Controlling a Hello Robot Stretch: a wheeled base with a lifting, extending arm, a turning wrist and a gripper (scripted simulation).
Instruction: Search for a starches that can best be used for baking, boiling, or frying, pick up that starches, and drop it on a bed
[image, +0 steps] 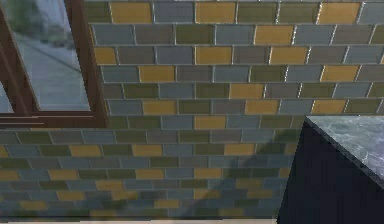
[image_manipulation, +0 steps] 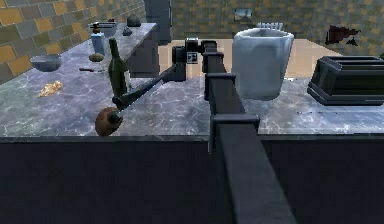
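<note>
The dark square arm (image_manipulation: 236, 135) stretches over the grey marbled countertop (image_manipulation: 50, 112), apparently so its gripper (image_manipulation: 122, 103) meets the round brown potato (image_manipulation: 107, 123) lying near the front edge; whether it grips anything, I cannot tell.

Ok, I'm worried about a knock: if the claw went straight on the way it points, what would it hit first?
Probably the brown lump on the counter, right at the claw's tips. The bottle stands close beside that line, though depth is unclear.
</note>
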